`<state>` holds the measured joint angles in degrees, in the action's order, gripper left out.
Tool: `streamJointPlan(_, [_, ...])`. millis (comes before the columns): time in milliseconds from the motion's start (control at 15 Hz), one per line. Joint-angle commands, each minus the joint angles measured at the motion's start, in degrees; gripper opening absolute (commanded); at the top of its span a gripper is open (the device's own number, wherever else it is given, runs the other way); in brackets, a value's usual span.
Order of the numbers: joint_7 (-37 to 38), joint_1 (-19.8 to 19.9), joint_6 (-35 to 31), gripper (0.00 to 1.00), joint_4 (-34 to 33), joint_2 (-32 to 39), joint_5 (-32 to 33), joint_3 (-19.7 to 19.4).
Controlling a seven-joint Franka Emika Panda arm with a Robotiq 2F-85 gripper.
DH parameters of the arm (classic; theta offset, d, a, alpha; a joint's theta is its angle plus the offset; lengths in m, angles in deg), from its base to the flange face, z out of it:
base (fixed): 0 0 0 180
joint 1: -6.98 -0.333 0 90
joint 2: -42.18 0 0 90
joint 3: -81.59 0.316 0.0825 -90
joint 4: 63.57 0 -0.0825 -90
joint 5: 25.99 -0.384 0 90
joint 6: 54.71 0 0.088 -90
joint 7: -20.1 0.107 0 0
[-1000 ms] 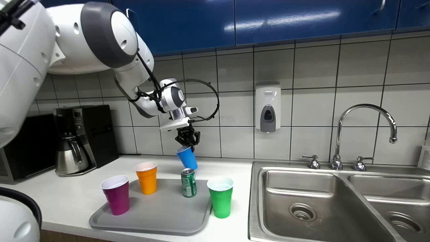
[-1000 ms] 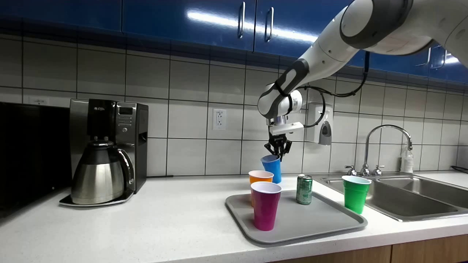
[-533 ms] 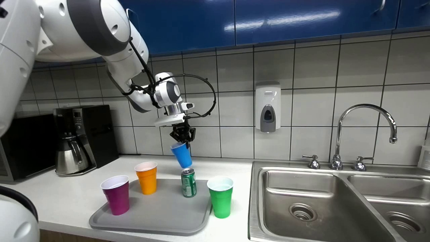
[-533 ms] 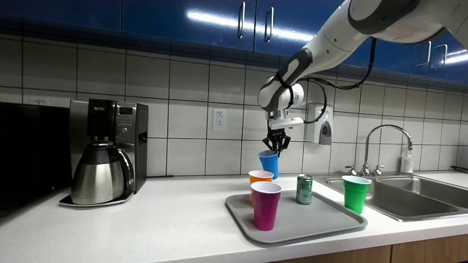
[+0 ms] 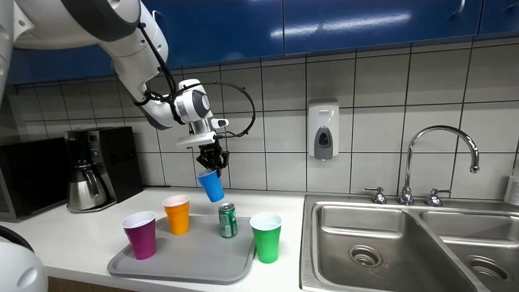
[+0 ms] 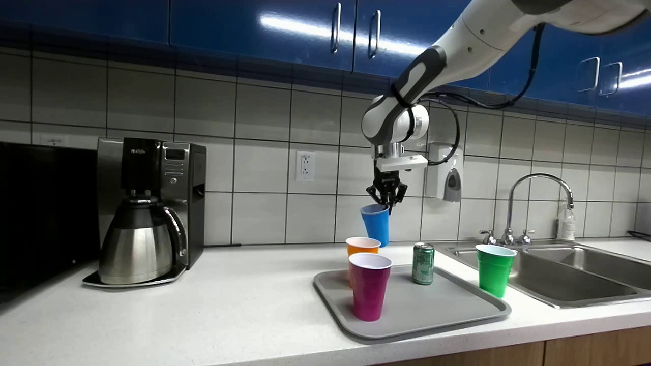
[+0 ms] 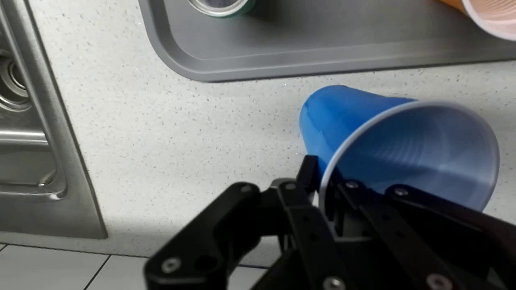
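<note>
1. Nearby, on the speckled countertop (image 6: 203, 305), a gray tray (image 5: 194, 255) bears a magenta plastic cup (image 5: 141, 239), an orange plastic cup (image 5: 177, 217) and a green soda can (image 5: 228, 222); a green plastic cup (image 5: 266, 241) stands just beside it.
2. Farther off: stainless-steel double sink (image 5: 309, 243), coffee maker (image 6: 175, 188), tiled wall (image 5: 377, 129), blue cabinets (image 5: 223, 32).
3. Robot arm (image 6: 473, 46) bends down at the wrist, its gripper (image 7: 321, 177) clenched on the rim of a tilted blue plastic cup (image 5: 211, 186) above the countertop, between tray and wall.

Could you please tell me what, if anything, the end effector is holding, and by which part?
The end effector holds the blue cup by its wall at the rim, one finger outside and the other inside.
</note>
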<state>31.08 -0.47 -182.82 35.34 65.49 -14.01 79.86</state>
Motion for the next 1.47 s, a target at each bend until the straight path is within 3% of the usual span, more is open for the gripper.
streamJointPlan(0, [-1.5,0.8,-1.1,0.02,6.8,-6.5,-0.6,1.0])
streamJointPlan(667, [-3.4,1.4,-0.7,0.02,17.0,-17.4,-1.6,2.0])
streamJointPlan(1400, [-7.6,1.9,0.0,0.02,29.0,-24.3,-5.3,2.5])
